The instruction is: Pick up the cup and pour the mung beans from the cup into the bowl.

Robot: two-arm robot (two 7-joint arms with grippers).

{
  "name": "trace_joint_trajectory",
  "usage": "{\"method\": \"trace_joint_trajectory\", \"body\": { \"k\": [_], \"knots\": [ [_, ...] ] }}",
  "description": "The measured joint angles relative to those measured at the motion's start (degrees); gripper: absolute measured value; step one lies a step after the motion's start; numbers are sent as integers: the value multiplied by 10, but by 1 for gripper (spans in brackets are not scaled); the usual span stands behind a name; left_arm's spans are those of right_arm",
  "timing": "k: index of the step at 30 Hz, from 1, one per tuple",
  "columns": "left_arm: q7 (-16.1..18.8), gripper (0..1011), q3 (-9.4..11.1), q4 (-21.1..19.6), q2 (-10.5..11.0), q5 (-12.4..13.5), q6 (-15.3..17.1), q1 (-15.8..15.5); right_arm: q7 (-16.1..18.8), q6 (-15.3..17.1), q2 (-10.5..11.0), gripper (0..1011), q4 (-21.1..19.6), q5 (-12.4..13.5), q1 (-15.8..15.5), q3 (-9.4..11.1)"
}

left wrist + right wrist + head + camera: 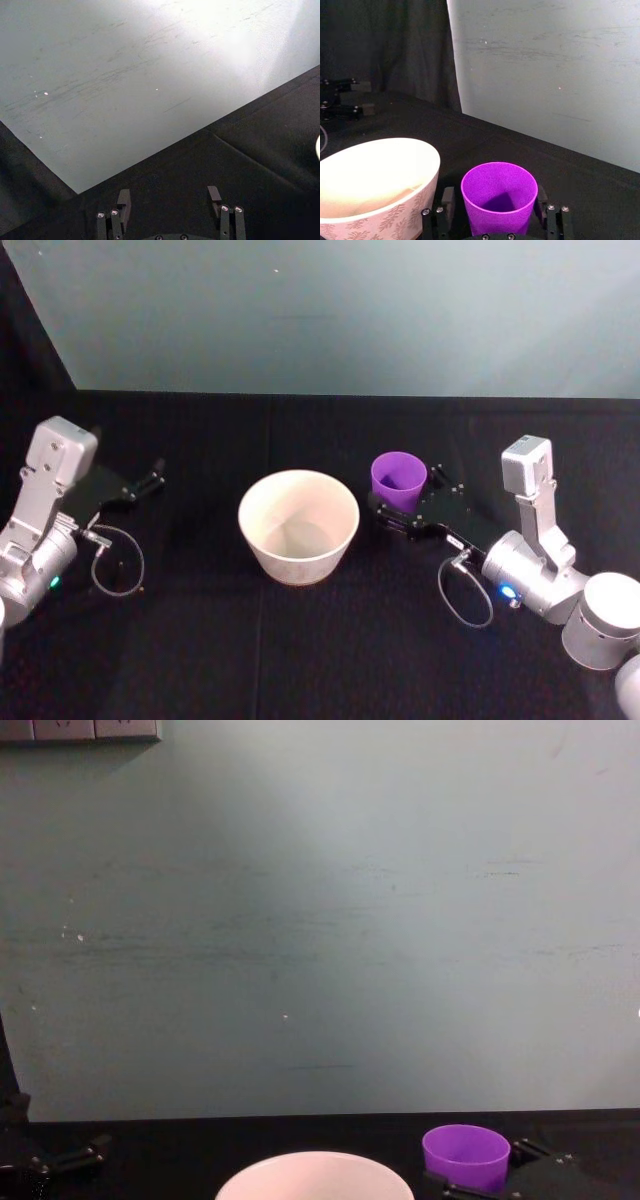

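- The purple cup [399,478] stands upright on the black tabletop [300,650], just beside the white bowl [298,562] on the robot's right, with a narrow strip of table between the 2.
- The right gripper [406,492] is low at the table and reaches in from the right, with the cup sitting between its 2 fingers [448,199].
- In the right wrist view the jaws are spread wide. 1 finger stands clear of the cup wall with a visible gap, and the other is close against the far side. I judge the gripper to be open around the cup, not yet clamped on it.
- The left gripper [157,473] lies parked at the left of the table, well apart from the bowl. Its jaws are open with nothing between them.
- Inside of the cup: what shows in the right wrist view looks plain purple down to the base. I cannot make out any mung beans there.
- Inside of the bowl: in the head view it looks bare and pale, with nothing poured in.
- Progress, as a judgement: the approach looks finished, since the cup is framed by the right gripper. Nothing past that shows as done.
- What is left is almost the whole task: close on the cup, lift it off the table, carry it the short way over the bowl's rim, and tip it toward the bowl.
- The bowl sits close to the cup, so the lift should clear the rim before any sideways move.
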Motion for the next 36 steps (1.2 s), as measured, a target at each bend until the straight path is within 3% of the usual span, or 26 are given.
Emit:
{"method": "trace_joint_trajectory", "body": {
  "k": [9,21,26,27,29,30,36],
  "knots": [
    [0,1000,0,0,0,0,0,0,0,0,0,792,-1,0,0,-1],
    [0,1000,0,0,0,0,0,0,0,4,4,736,-13,1,-5,1],
    [0,1000,0,0,0,0,0,0,-3,39,22,735,-87,14,-29,15],
    [0,1000,0,0,0,0,0,0,-3,39,22,735,-87,14,-29,15],
    [0,1000,0,0,0,0,0,0,-3,67,36,736,-132,33,-40,27],
    [0,1000,0,0,0,0,0,0,-3,67,36,736,-132,33,-40,27],
    [0,1000,0,0,0,0,0,0,-11,129,71,736,-222,63,-52,45]
  ]
}}
